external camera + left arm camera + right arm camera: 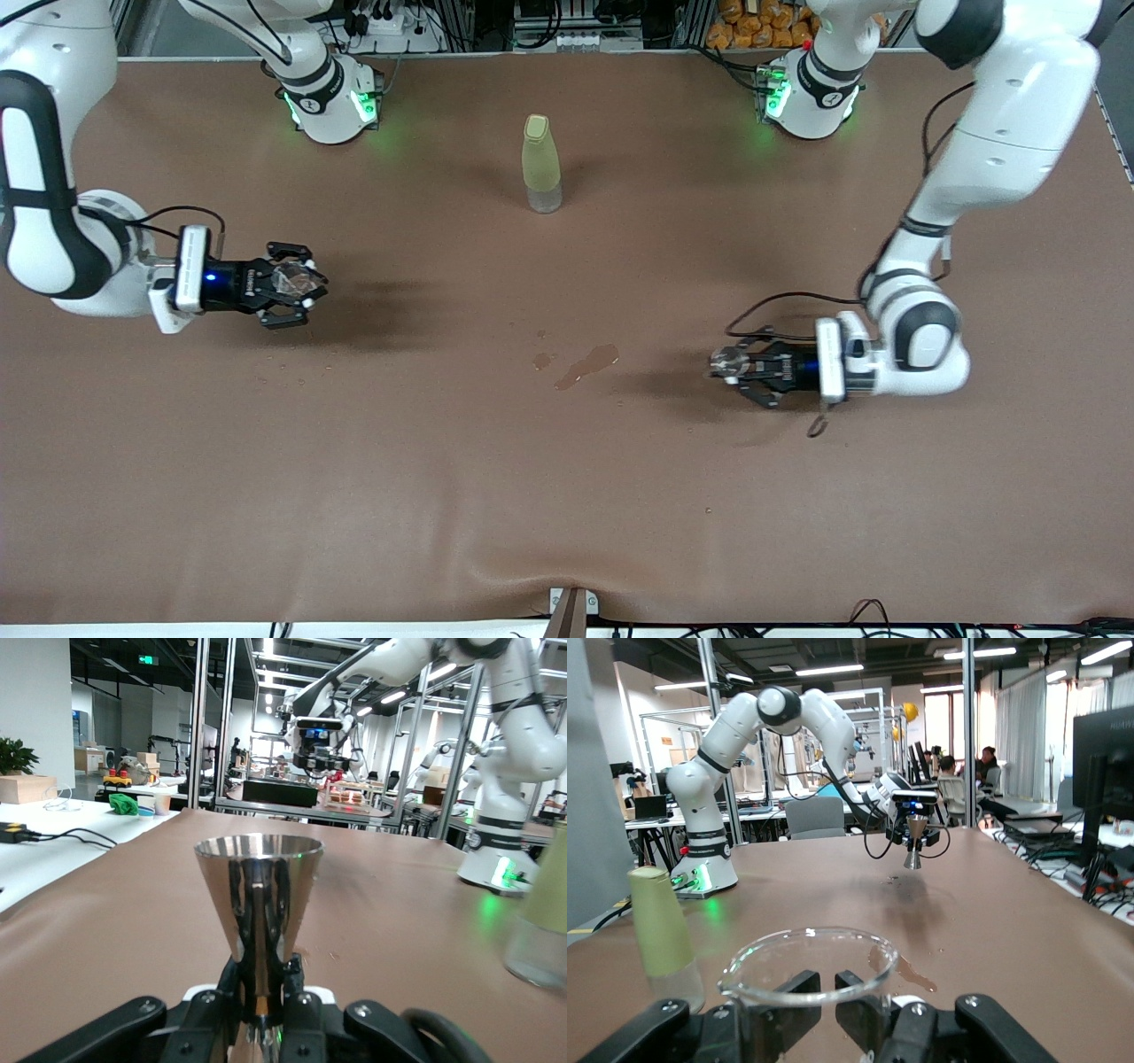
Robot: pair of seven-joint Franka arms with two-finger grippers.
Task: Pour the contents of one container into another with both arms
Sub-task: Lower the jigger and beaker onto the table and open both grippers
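Already | left gripper clamped steel jigger's slick waist, 3 o'clock | right gripper clamped fragile glass cup, 9 o'clock.

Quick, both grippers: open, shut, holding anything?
Left gripper: shut on a metal jigger cup, upright, above the table.
Right gripper: shut on a clear glass cup, upright, above the table.
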